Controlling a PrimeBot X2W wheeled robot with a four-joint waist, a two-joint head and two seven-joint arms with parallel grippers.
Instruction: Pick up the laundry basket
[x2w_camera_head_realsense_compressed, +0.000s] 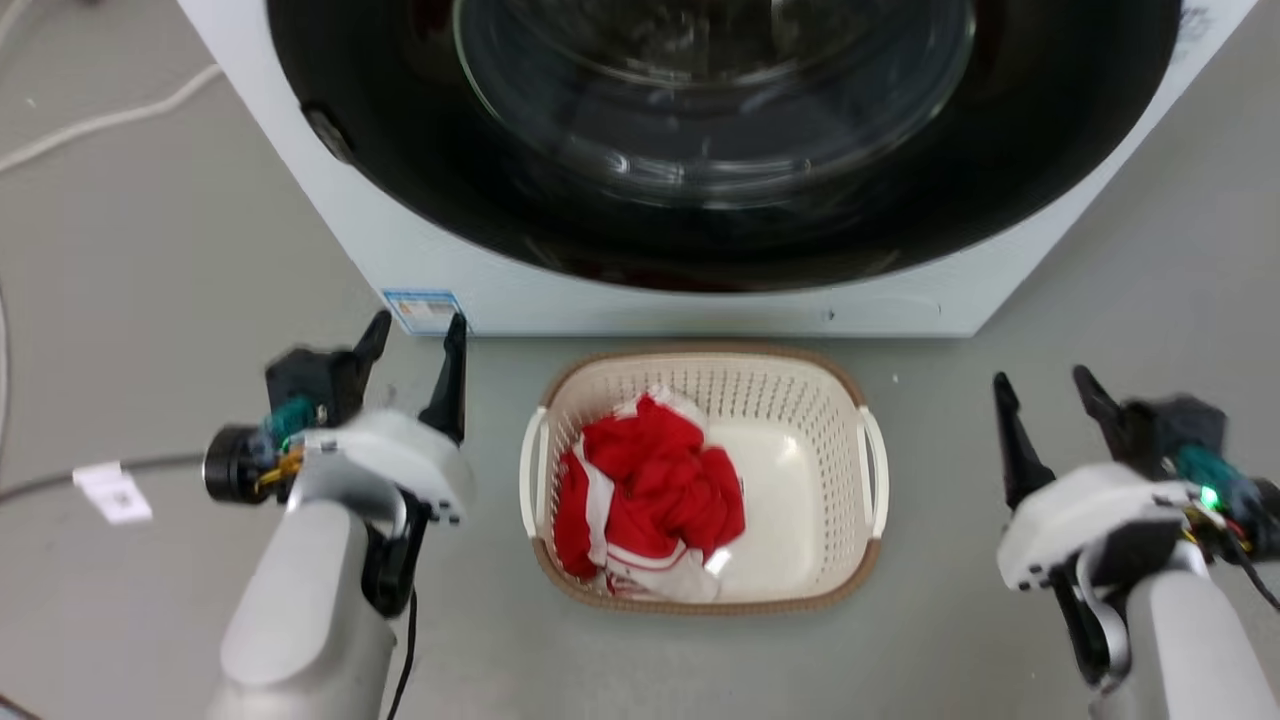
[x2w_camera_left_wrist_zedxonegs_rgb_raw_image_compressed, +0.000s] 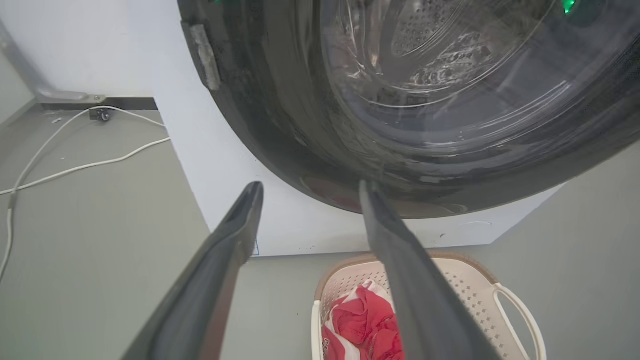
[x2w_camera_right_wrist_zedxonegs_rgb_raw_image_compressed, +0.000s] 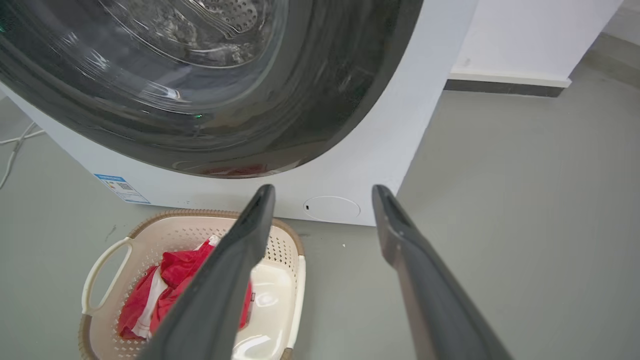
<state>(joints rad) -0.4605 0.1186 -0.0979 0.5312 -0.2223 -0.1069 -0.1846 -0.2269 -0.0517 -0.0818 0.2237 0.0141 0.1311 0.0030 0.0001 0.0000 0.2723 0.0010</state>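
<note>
Both tools empty. Left gripper: fingers spread, nothing between them. Right gripper: the same, spread and bare. The laundry basket sits on the grey floor between the two, inboard of each and touching neither; the right gripper stands further off its side than the left does. The washing machine is ahead of both sets of fingertips, with the basket's far rim just short of its front panel. A red-and-white garment is heaped in the half nearer the left gripper. Judged step: approach, with no grasp begun. In both wrist views the basket lies below and inboard of the fingers, so each arm likely has to go down and inward. Best holds look to be the white side loops: the left handle facing the left gripper, the right handle facing the right. Each loop is thin, so turn the wrist to slip one finger through the gap and close on the bar. Seat both grips before lifting, then raise evenly. The load sits off-centre, so the left side may sag. Keep fingertips clear of the machine door.
</note>
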